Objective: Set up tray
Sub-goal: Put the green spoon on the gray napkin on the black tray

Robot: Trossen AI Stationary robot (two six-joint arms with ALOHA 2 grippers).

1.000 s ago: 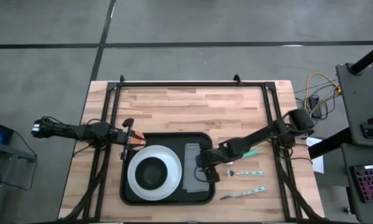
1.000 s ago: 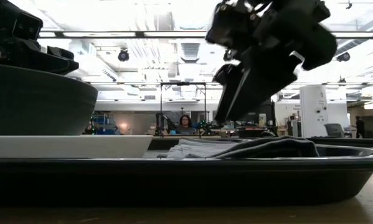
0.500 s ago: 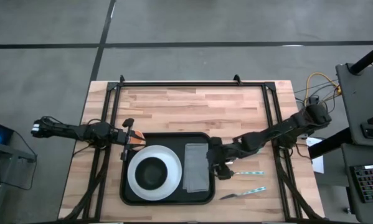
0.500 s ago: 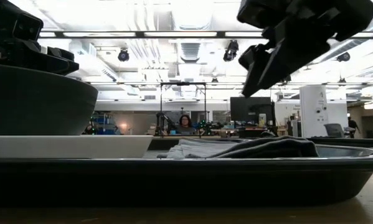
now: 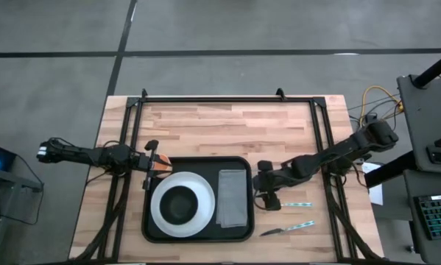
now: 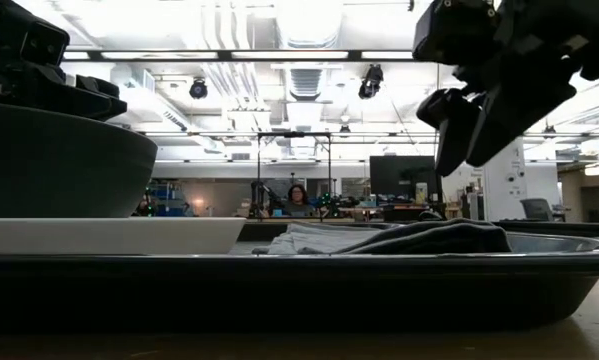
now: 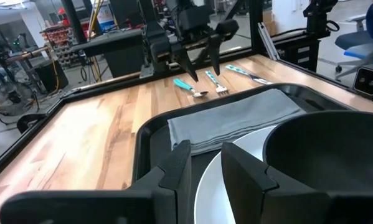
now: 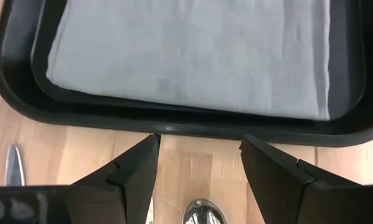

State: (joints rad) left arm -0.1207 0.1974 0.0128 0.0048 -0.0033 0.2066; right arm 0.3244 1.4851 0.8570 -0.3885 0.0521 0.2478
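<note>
The black tray [image 5: 198, 160] lies on the wooden table and carries a white plate [image 5: 161, 215] with a dark bowl [image 5: 180, 204] and a flat grey napkin [image 5: 233, 196]. My right gripper [image 5: 260, 188] hovers open just off the tray's right rim [image 8: 174, 121], over the table; the bowl of a spoon [image 8: 202, 214] shows between its fingers [image 8: 136, 171]. In the low view the right gripper [image 6: 479, 130] hangs clear above the napkin [image 6: 399, 238]. My left gripper [image 5: 157, 165] waits at the tray's far left corner, fingers [image 7: 177, 168] slightly apart above the plate's edge.
A teal-handled spoon [image 7: 189, 87], fork [image 5: 292, 204] and knife [image 5: 286, 229] lie on the wood right of the tray. Bare tabletop stretches along the far side [image 5: 227, 125]. A black frame borders the table. A person sits far off in the room [image 6: 297, 197].
My right gripper has moved from above the napkin's right edge toward the table's right edge, passing over the tray's rim, and now hangs beside the tray above the spoon. The napkin stays flat in the tray.
</note>
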